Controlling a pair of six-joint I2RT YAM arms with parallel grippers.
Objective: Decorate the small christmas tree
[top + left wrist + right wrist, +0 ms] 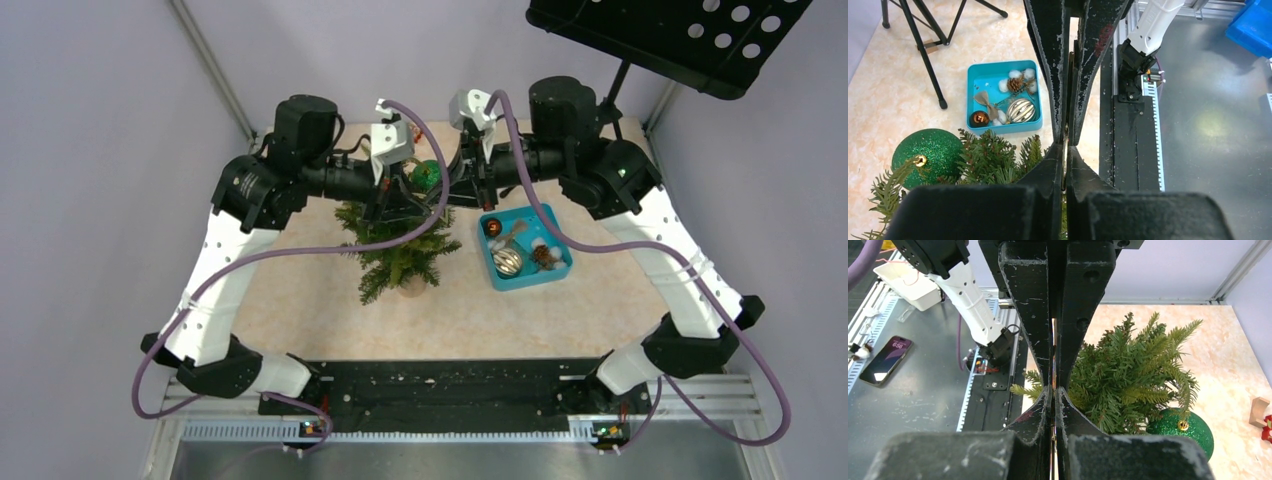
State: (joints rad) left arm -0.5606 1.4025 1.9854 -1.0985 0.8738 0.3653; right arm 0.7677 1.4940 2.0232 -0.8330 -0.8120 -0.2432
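We see the tree (398,250) standing mid-table, just left of a teal tray (537,277). Above it, the left gripper (400,205) and right gripper (465,185) have their jaws pressed together, with a thin gold ornament between them.

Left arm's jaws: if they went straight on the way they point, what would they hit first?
The right gripper: its shut jaws face them tip to tip, apparently touching, though depth is unclear.
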